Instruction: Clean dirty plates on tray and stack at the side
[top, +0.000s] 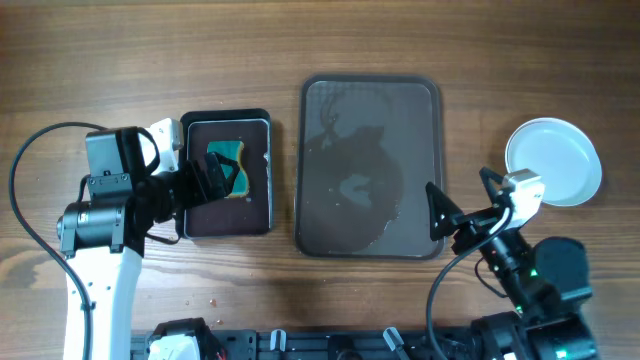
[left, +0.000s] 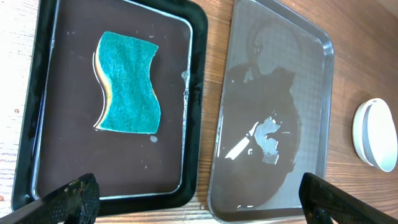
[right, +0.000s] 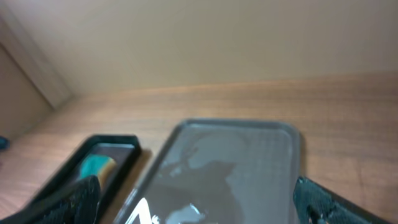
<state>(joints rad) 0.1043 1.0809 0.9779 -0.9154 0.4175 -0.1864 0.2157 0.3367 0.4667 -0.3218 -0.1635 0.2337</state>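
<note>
A grey tray (top: 370, 100) lies in the middle of the table with no plates on it; it also shows in the left wrist view (left: 311, 74) and the right wrist view (right: 261, 155). A white plate (top: 555, 160) sits on the table at the right, its edge visible in the left wrist view (left: 375, 134). A teal sponge (top: 228, 165) lies in a small black tray (top: 226, 122); the sponge shows in the left wrist view (left: 127, 84) too. My left gripper (top: 215, 178) is open and empty over the black tray. My right gripper (top: 450, 215) is open and empty at the grey tray's right front corner.
The black tray (left: 199, 74) stands close beside the grey tray's left side. A few crumbs (top: 205, 300) lie on the wooden table near the front. Dark equipment runs along the front edge (top: 300, 345).
</note>
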